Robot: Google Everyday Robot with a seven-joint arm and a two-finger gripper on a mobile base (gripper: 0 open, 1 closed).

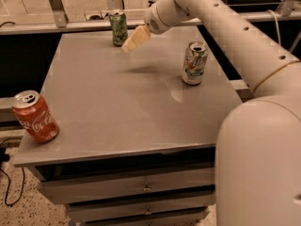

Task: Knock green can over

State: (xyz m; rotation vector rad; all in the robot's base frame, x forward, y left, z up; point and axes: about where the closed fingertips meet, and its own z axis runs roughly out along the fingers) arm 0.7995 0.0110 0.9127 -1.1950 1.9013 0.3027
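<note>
The green can (119, 28) stands upright at the far edge of the grey table (108, 107), left of centre. My gripper (135, 39) hangs above the table just to the right of the can and a little nearer, its pale fingers pointing down-left toward the can. It holds nothing and does not touch the can. The white arm reaches in from the right and fills the lower right of the view.
A white can with green and red markings (194, 63) stands upright at the right side of the table. A red Coca-Cola can (35, 116) stands at the near left corner. Drawers (141, 187) sit below the tabletop. Metal rails run behind the table.
</note>
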